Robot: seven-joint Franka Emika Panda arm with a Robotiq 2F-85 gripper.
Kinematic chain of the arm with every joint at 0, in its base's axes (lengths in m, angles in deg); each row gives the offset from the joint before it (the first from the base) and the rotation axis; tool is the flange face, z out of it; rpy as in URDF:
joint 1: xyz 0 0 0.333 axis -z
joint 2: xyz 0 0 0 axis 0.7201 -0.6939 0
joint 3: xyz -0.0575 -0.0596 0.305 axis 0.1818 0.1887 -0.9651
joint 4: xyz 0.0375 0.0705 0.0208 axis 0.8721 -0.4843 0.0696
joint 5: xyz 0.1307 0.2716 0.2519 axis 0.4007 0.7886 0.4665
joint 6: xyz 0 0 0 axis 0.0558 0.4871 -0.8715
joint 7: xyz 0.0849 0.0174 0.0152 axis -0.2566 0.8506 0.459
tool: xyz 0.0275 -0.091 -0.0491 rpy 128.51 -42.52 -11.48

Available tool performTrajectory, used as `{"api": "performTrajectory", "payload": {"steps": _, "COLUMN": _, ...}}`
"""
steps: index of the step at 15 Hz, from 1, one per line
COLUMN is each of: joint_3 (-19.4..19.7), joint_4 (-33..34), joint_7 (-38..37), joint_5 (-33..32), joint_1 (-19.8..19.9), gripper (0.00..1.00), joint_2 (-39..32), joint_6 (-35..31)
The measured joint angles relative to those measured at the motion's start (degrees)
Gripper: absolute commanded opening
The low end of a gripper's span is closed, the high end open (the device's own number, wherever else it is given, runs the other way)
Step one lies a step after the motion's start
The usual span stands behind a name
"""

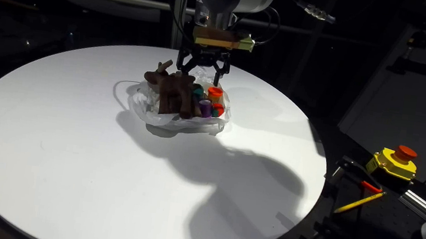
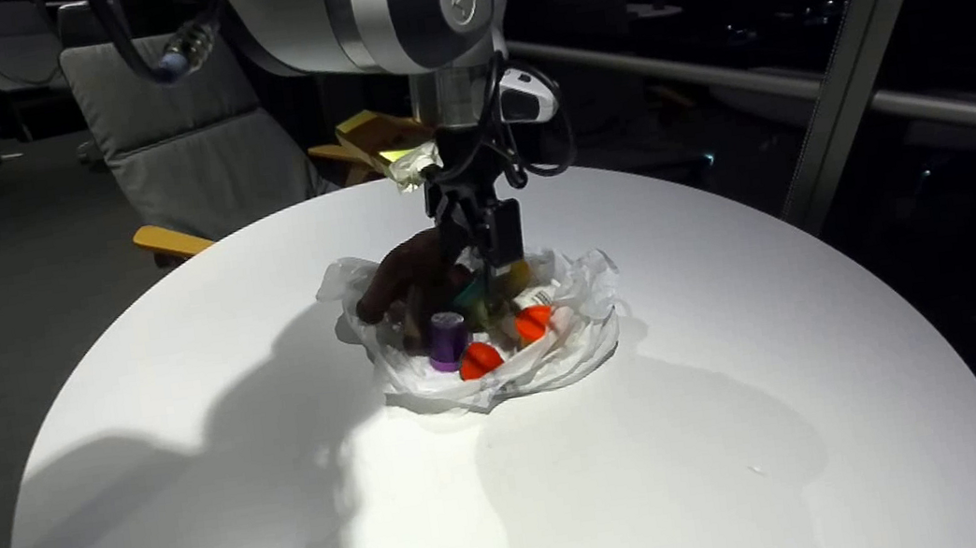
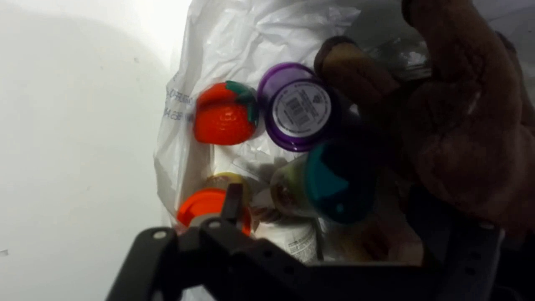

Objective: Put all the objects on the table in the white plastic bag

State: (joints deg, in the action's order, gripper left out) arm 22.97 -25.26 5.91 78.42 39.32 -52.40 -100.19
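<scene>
Closest to us in the wrist view, the end effector (image 3: 328,209) stands released, its fingers spread wide at the mouth of the white plastic bag (image 3: 259,29). We find the bag on the table (image 1: 70,159), its crumpled rim ringing what it holds. Inside we make out a brown toy animal (image 1: 176,86) with its legs pointing down, a purple tub (image 3: 301,110) with its barcoded label facing up, and, just beside the tub, a red strawberry (image 3: 223,121) with green leaves. An orange-lidded jar (image 1: 215,94) shows close to one finger, and a teal-lidded jar (image 3: 332,184) sits between that jar and the toy animal. We cannot tell whether a finger touches the animal. A white labelled item (image 3: 292,240) is partly hidden. In an exterior view, a yellow pencil (image 1: 360,202) lies beyond the table's edge.
</scene>
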Motion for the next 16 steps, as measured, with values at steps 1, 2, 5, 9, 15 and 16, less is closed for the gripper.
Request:
{"api": "performTrajectory", "payload": {"steps": 1, "joint_3": 0.0, "joint_4": 0.3, "joint_7": 0.0, "joint_5": 0.1, "joint_1": 0.0, "gripper": 1.0, "joint_2": 0.4, "joint_6": 0.0}}
{"api": "performTrajectory", "payload": {"steps": 2, "joint_3": -0.2, "joint_4": 0.4, "joint_7": 0.0, "joint_5": 0.3, "joint_1": 0.0, "gripper": 0.99, "joint_2": 1.1, "joint_6": -0.1}}
{"api": "performTrajectory", "payload": {"steps": 5, "joint_3": -2.1, "joint_4": -0.7, "joint_7": 1.4, "joint_5": 3.9, "joint_1": 0.9, "gripper": 1.0, "joint_2": 5.3, "joint_6": 0.8}}
{"api": "performTrajectory", "payload": {"steps": 9, "joint_3": -7.0, "joint_4": -3.7, "joint_7": 7.8, "joint_5": 11.6, "joint_1": 3.1, "gripper": 1.0, "joint_2": 15.7, "joint_6": 12.8}}
{"api": "performTrajectory", "payload": {"steps": 15, "joint_3": -10.0, "joint_4": -4.0, "joint_7": 11.1, "joint_5": 15.5, "joint_1": 3.0, "gripper": 1.0, "joint_2": 31.0, "joint_6": 42.6}}
{"api": "performTrajectory", "payload": {"steps": 16, "joint_3": -10.3, "joint_4": -3.8, "joint_7": 10.6, "joint_5": 15.4, "joint_1": 2.7, "gripper": 1.0, "joint_2": 33.3, "joint_6": 46.8}}
